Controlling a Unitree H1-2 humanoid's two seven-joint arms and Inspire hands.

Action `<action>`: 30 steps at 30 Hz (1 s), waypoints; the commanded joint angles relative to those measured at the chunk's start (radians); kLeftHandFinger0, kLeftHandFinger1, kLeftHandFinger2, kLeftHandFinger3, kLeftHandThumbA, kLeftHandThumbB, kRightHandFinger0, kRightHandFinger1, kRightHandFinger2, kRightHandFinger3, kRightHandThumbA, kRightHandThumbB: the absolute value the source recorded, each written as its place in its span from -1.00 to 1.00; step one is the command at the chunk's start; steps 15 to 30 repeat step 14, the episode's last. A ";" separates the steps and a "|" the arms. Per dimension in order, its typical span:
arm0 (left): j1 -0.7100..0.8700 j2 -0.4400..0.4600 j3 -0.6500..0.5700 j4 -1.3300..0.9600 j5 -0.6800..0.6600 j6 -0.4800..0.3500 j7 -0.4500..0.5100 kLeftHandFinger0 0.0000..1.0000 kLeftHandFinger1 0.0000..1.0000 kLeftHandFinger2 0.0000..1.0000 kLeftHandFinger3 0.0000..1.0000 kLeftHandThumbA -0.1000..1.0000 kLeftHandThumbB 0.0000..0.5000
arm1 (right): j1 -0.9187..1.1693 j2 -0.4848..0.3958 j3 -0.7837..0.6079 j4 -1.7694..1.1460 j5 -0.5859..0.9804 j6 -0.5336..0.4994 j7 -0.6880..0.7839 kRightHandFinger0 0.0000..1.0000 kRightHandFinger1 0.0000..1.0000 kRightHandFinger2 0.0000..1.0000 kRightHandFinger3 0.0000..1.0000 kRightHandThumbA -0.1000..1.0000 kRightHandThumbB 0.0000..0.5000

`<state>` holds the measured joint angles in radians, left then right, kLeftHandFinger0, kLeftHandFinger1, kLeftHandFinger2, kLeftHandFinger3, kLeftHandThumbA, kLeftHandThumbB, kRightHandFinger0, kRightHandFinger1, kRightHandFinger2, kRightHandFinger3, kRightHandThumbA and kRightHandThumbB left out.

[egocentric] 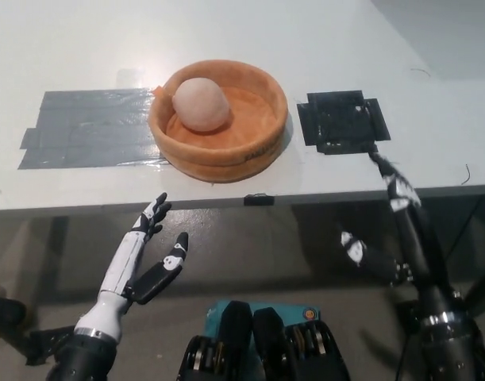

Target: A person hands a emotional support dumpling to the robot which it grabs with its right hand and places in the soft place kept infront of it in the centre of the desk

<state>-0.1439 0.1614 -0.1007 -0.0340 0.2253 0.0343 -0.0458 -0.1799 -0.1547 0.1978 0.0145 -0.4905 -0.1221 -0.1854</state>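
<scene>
The pale pink dumpling [200, 104] lies inside the round orange soft bed [250, 151] at the desk's centre, towards the bed's left side. My black right hand [394, 230] hangs open over the desk's front edge at the right, well apart from the bed, with nothing in it. My white left hand [144, 259] rests open below the desk at the lower left.
A grey tape patch [87, 127] lies on the white desk [83, 48] left of the bed. A black tape patch [342, 119] lies right of it. The desk's front edge [258, 198] runs across the middle of the picture.
</scene>
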 commanded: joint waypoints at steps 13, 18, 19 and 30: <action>0.048 0.006 -0.006 -0.035 0.006 -0.027 -0.005 1.00 1.00 1.00 1.00 0.11 -1.00 | 0.013 0.000 0.003 0.226 -0.022 -0.135 -0.056 1.00 1.00 1.00 1.00 0.53 -0.45; 0.048 0.006 -0.006 -0.035 0.006 -0.027 -0.005 1.00 1.00 1.00 1.00 0.11 -1.00 | 0.013 0.000 0.003 0.226 -0.022 -0.135 -0.056 1.00 1.00 1.00 1.00 0.53 -0.45; 0.048 0.006 -0.006 -0.035 0.006 -0.027 -0.005 1.00 1.00 1.00 1.00 0.11 -1.00 | 0.013 0.000 0.003 0.226 -0.022 -0.135 -0.056 1.00 1.00 1.00 1.00 0.53 -0.45; 0.048 0.006 -0.006 -0.035 0.006 -0.027 -0.005 1.00 1.00 1.00 1.00 0.11 -1.00 | 0.013 0.000 0.003 0.226 -0.022 -0.135 -0.056 1.00 1.00 1.00 1.00 0.53 -0.45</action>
